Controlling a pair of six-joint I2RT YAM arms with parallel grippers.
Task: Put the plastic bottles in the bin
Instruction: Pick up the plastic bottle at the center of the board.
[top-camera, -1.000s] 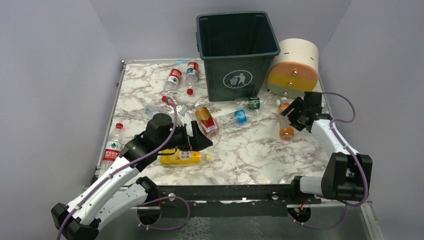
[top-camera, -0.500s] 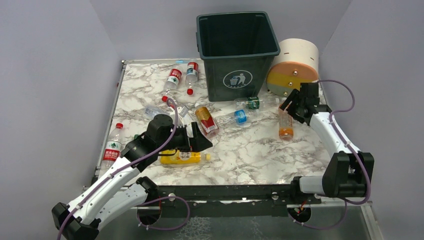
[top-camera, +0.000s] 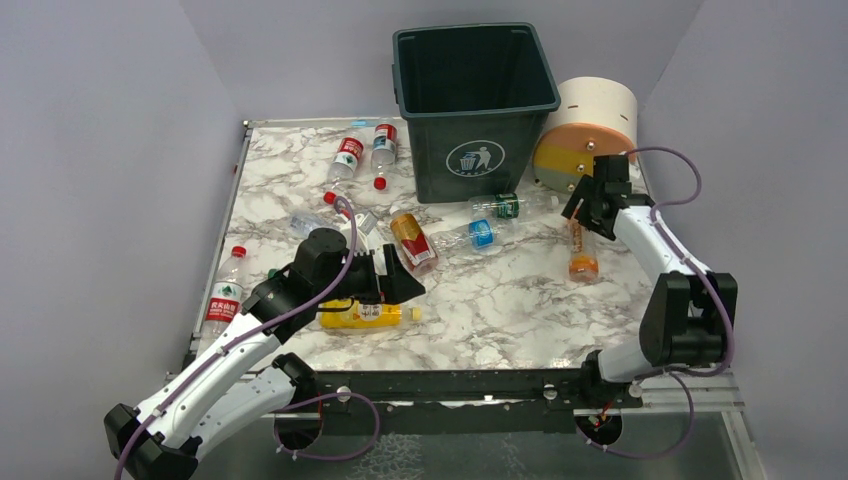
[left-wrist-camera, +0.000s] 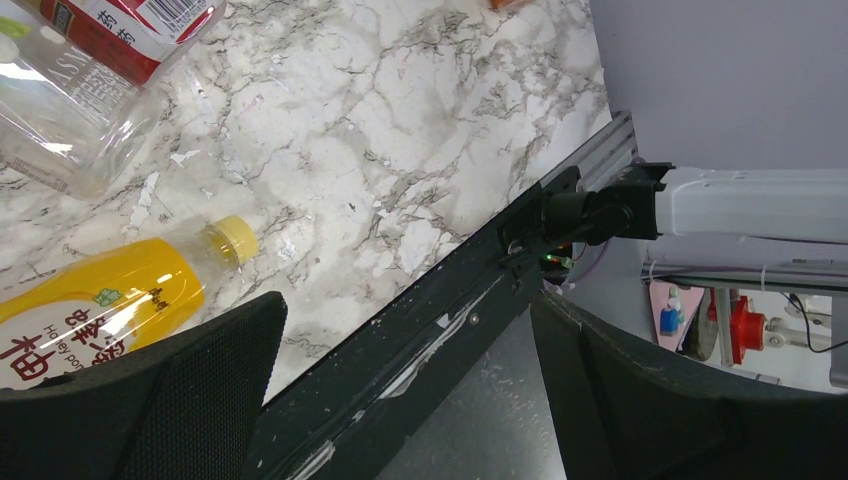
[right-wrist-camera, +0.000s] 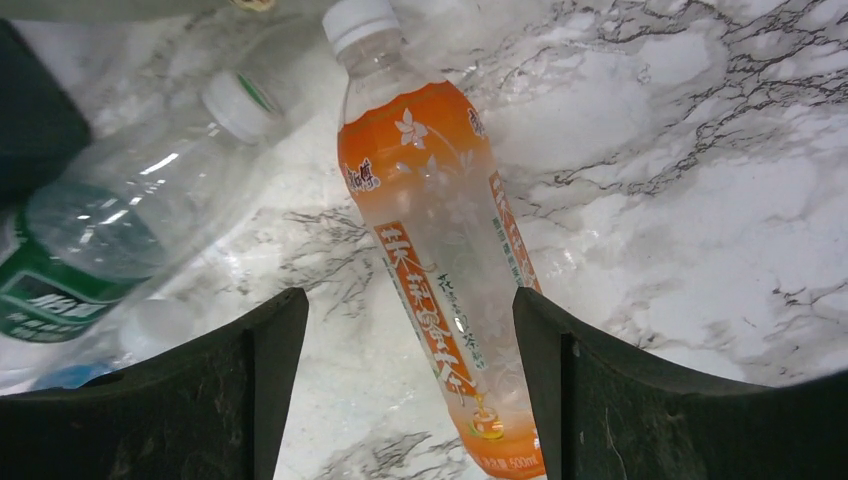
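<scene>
The dark green bin (top-camera: 475, 100) stands at the back of the marble table. An orange-labelled clear bottle (top-camera: 581, 252) (right-wrist-camera: 430, 210) lies on the table below my right gripper (top-camera: 590, 205) (right-wrist-camera: 405, 300). That gripper is open: the bottle lies between its fingers, near the right one and well apart from the left. My left gripper (top-camera: 405, 280) (left-wrist-camera: 408, 302) is open and holds nothing, hovering over the yellow-orange bottle (top-camera: 365, 314) (left-wrist-camera: 90, 310). A red-and-gold bottle (top-camera: 412, 242) (left-wrist-camera: 130, 30) lies just beyond it.
A cream-and-orange cylinder (top-camera: 590, 135) leans beside the bin, close behind my right gripper. A green-labelled bottle (top-camera: 505, 206) (right-wrist-camera: 100, 230) and a blue-labelled one (top-camera: 470, 235) lie before the bin. Red-labelled bottles lie at the back left (top-camera: 347, 157) and the left edge (top-camera: 226, 292).
My right gripper has moved toward the far side and opened wider. The orange-labelled bottle has shifted slightly right and now lies flat. The left arm has stayed still.
</scene>
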